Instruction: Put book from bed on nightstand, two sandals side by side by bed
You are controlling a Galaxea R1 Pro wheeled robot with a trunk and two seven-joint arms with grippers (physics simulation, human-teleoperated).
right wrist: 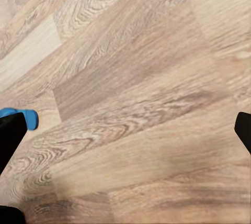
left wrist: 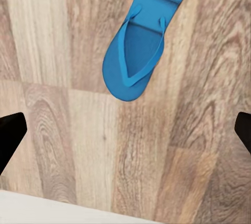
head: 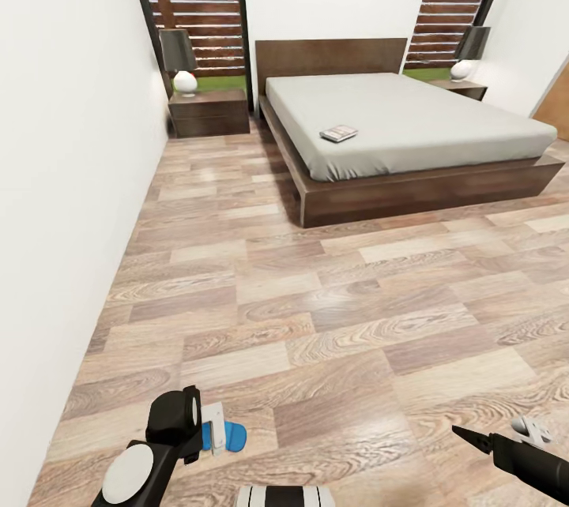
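From the head view I see a large low bed (head: 411,167) with a dark brown wood frame and a plain light grey mattress standing at the far end of the room on the light wood-plank floor (head: 316,317). A small thin paperback book (head: 339,133) lies flat on the mattress near the bed's left edge. A low dark brown two-drawer nightstand (head: 209,112) stands just beside the bed on its left, carrying a lamp (head: 180,61) with a dark shade and a white round base; a second nightstand (head: 460,88) with a matching lamp (head: 469,51) stands on the far right side of the bed. At the lower left of this view, my left tool (head: 212,428) hangs over the floor with a bright blue flat sandal (head: 229,436) showing partly below it. My right tool (head: 531,430) sits at the lower right edge, well apart from the sandal. In the left wrist view, the blue sandal (left wrist: 140,46) lies sole-down on the planks with its thong straps facing up, and its heel is at the far end; I cannot see the other sandal. The left tool's dark fingertips (left wrist: 11,135) stand spread wide, touching nothing. In the right wrist view, the right tool's fingertips (right wrist: 10,140) are also spread wide over bare planks, with a small blue sandal edge (right wrist: 23,118) near one fingertip.
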